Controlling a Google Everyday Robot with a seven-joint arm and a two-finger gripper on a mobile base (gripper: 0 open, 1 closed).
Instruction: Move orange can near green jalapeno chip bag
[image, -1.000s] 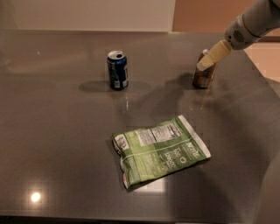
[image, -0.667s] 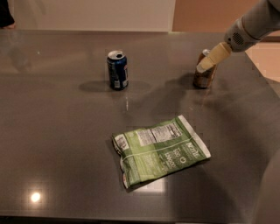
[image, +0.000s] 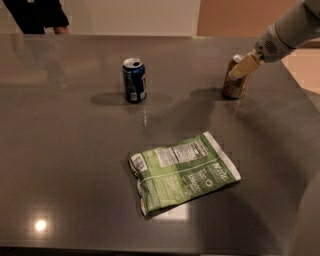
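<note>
Orange can (image: 233, 86) stands upright at the far right of the bench (image: 75, 150), just where it stood a second ago; it has neither lifted nor slid. The end effector (image: 243, 66) has barely shifted too and sits against the can's upper right side, overlapping its top. Whether it is wide, narrow or clamped on the can I cannot tell. The carry has likely not begun. The green jalapeno chip bag (image: 182, 172) lies flat, well apart, nearer and to the left. The can looks orange-brown with a silver top, partly hidden. A dark blue can (image: 134, 80) stands further left.
</note>
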